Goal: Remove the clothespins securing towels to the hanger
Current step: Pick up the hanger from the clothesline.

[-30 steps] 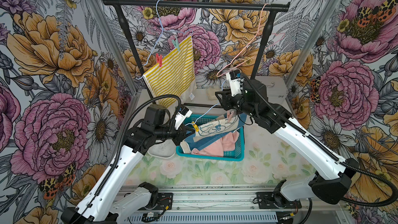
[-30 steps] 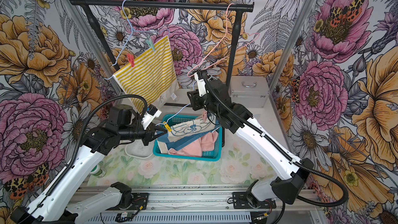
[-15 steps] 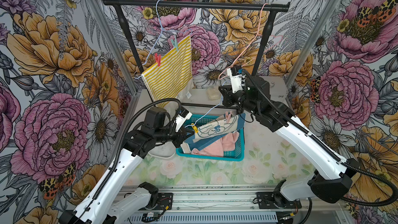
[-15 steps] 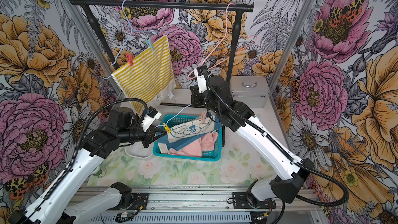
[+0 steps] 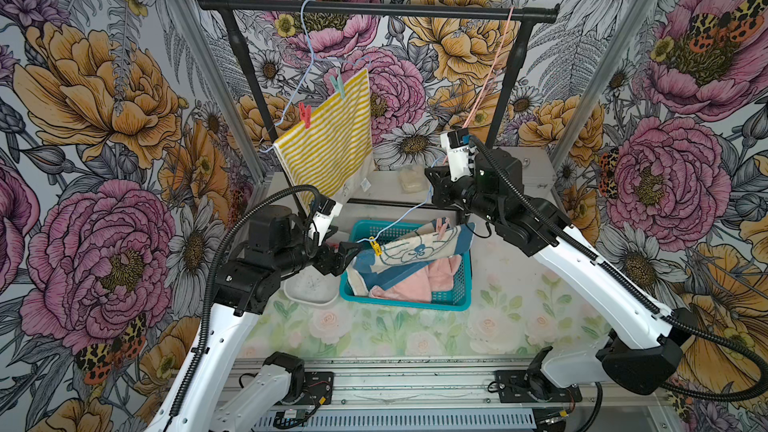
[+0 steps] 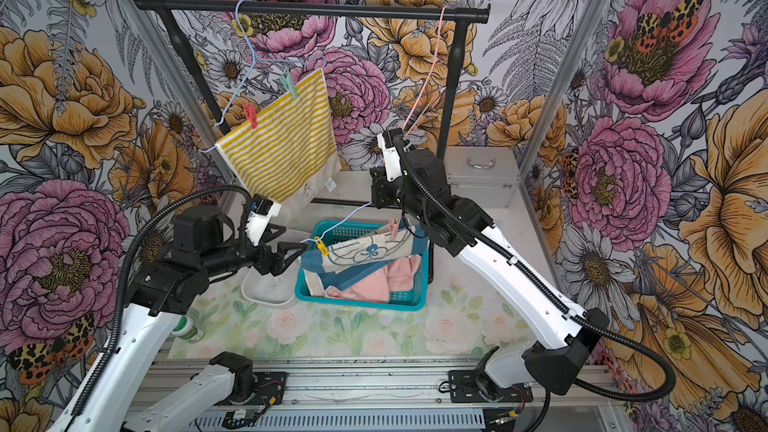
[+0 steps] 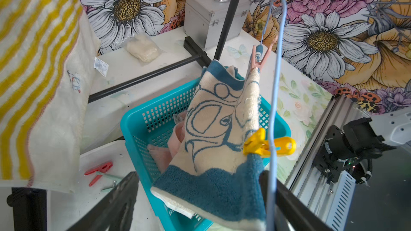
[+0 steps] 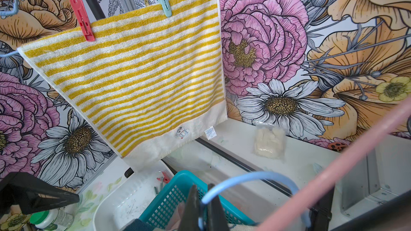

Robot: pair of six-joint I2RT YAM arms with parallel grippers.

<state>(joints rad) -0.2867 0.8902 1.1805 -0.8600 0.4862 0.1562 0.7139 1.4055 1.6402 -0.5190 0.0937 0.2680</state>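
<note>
The left claw (image 5: 347,258) gaped wide, empty, just short of the yellow pin (image 7: 266,146) at the left end of the blue hanger (image 8: 249,175); the right claw (image 8: 203,196) was clamped on that hanger over the basket (image 5: 446,297). Judged best to square the jaws on the pin's tails, clear of hanger and towel (image 7: 213,130). The pink pin (image 7: 259,60) held the far end; the pink hanger (image 8: 333,174) crossed beside the right claw.

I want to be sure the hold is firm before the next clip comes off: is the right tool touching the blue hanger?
Touching. The right wrist view shows the right tool shut, its jaws pinching the blue hanger wire between them.
</note>
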